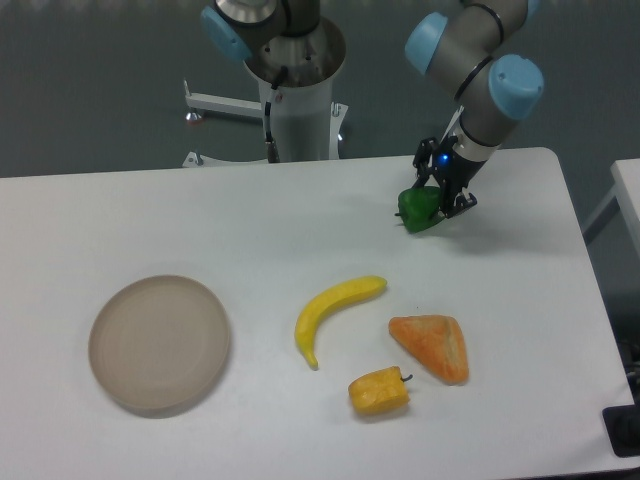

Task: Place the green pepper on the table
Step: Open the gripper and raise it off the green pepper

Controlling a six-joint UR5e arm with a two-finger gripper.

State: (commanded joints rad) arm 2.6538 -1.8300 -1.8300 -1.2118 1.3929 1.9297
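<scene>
The green pepper [418,209] is small, glossy and dark green, at the back right of the white table [250,230]. My gripper [436,201] comes down from the upper right, and its black fingers sit around the pepper's right side. The pepper is at or just above the tabletop; I cannot tell whether it touches. The fingers appear closed on it.
A yellow banana [336,309] lies mid-table. An orange triangular bread slice [432,346] and a yellow-orange pepper [379,391] lie at the front right. A round beige plate [159,342] sits at the front left. The arm's base [295,90] stands behind the table's far edge.
</scene>
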